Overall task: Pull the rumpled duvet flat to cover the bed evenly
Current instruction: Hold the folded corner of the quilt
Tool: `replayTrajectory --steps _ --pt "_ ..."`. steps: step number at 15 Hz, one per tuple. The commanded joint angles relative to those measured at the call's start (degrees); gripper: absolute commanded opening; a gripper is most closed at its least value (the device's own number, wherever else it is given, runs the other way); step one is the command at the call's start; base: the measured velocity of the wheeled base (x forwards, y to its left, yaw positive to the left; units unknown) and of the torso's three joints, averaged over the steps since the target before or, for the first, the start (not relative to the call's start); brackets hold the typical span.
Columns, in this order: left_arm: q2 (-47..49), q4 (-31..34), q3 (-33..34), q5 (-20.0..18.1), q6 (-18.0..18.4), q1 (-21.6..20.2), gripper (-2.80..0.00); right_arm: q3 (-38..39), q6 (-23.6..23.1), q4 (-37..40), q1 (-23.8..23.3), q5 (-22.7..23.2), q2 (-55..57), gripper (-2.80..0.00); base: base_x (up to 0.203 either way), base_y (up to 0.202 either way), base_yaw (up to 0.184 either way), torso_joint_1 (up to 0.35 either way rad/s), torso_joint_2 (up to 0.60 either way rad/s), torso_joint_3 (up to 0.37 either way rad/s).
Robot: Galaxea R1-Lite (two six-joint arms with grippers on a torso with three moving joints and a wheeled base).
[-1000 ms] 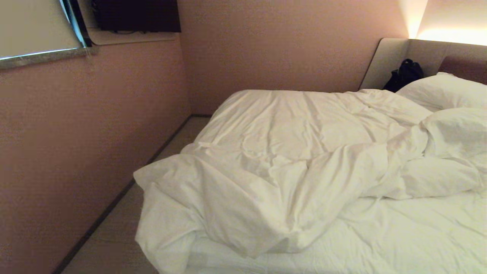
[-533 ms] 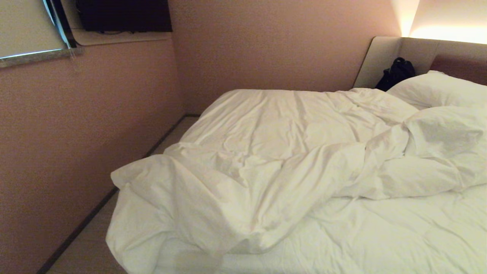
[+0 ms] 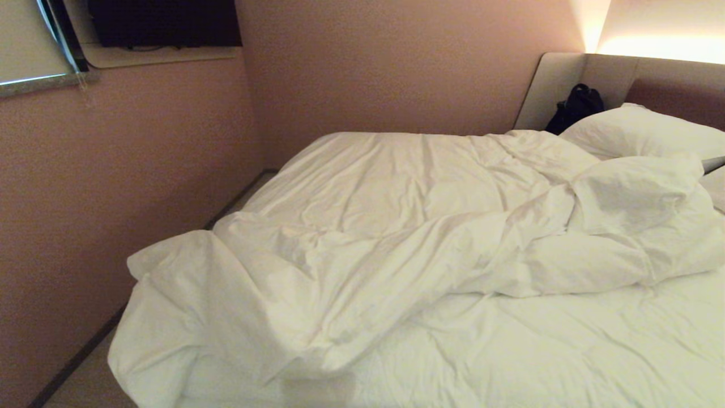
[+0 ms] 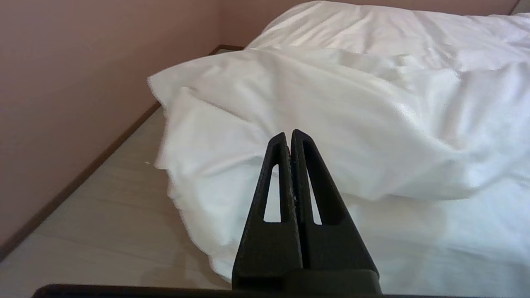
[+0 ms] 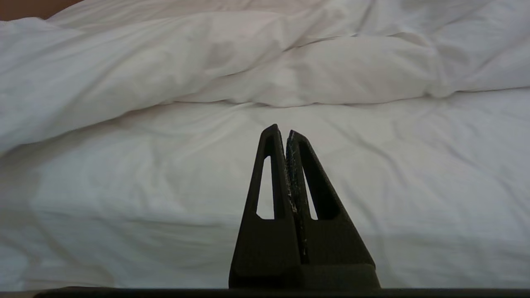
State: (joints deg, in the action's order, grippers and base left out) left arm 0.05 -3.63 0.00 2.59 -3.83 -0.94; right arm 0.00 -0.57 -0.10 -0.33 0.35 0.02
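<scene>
The duvet (image 3: 396,226) lies rumpled on the bed (image 3: 566,351), bunched along the far side and folded back in a thick diagonal ridge. Its near left corner hangs over the bed's edge. The white sheet is bare on the near right. Neither arm shows in the head view. My left gripper (image 4: 288,134) is shut and empty, held short of the duvet's (image 4: 331,103) hanging corner. My right gripper (image 5: 280,130) is also shut and empty, facing the bare sheet (image 5: 372,165) with the duvet's (image 5: 165,62) folded edge beyond it.
A pink wall (image 3: 113,170) runs close along the bed's left side, leaving a narrow strip of floor (image 3: 85,379). Two white pillows (image 3: 640,133) and a black bag (image 3: 572,107) sit by the padded headboard (image 3: 668,79). A dark screen (image 3: 164,22) hangs at the upper left.
The whole head view has slid to the left, so the camera has moved rightward along the bed. The duvet and pillows lie as before.
</scene>
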Motion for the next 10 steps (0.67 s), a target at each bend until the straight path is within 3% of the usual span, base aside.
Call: replayTrajectory --steps 1,8,10 --pt "0.04 -0.06 0.00 0.05 -0.04 -0.03 -2.80 0.00 0.02 0.01 0.07 0.00 -0.02 -2.80 0.000 -0.194 0.000 0.009 0.00 0.006" --pt "0.04 0.04 0.00 -0.04 -0.03 -0.03 -2.80 0.00 -0.04 0.01 -0.02 0.00 -0.02 -2.80 0.000 -0.189 0.000 0.002 0.00 0.002" --pt "0.04 -0.06 0.00 -0.03 -0.13 -0.03 -2.80 0.00 -0.04 0.01 0.05 0.00 -0.02 -2.80 0.000 -0.051 -0.004 0.003 0.00 -0.001"
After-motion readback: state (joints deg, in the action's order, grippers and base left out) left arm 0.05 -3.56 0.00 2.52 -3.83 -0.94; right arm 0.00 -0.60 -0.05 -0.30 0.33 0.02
